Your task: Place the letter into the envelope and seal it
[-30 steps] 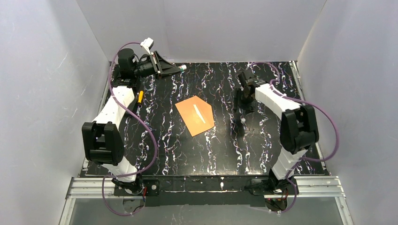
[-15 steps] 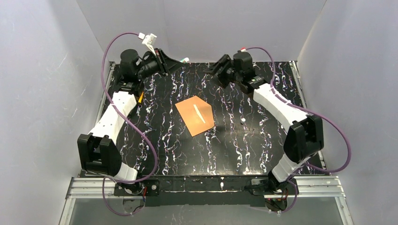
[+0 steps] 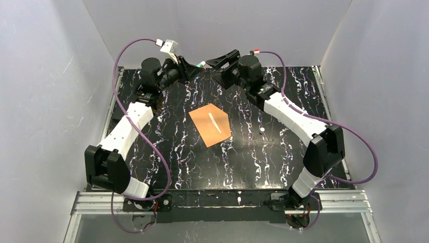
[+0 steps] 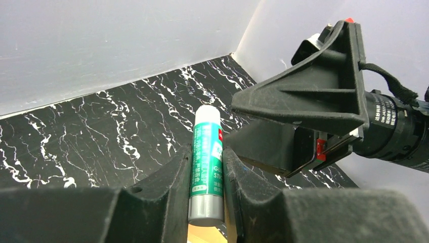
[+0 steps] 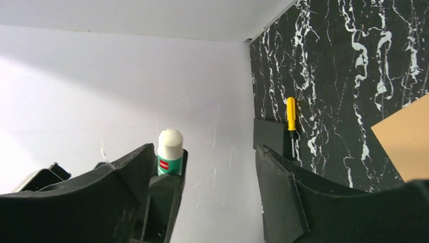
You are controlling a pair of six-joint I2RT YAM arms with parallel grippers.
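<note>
Envelope (image 3: 208, 126) lies flat mid-table (image 3: 263, 157), pointed flap toward the right side, neither arm touching it. There is a thin white sliver (image 3: 215, 123) on its face; can't tell if it's an adhesive strip or the paper's edge. The letter isn't visible as a separate sheet, so it's likely already inside, not confirmed.

Handling guess: the envelope is thin, light and floppy and will slide on the glossy table. Pin the body flat with one fingertip and press along the flap crease; don't pinch it mid-sheet.

Farther back, above the far edge of the table, the left end effector (image 4: 207, 169) is clamped on a green-and-white glue stick (image 4: 207, 147). It grips the lower barrel, with the capped end sticking out forward. The stick looks rigid, light, smooth plastic, and could twist in the grip if pulled off-axis.

Right end effector (image 5: 210, 162) faces it with jaws spread wide and holds nothing. The stick's white cap (image 5: 169, 144) sits just beside one finger, unpinched. The cap is the likely spot to grab.

A yellow screwdriver (image 5: 291, 119) lies on the table near the wall.
</note>
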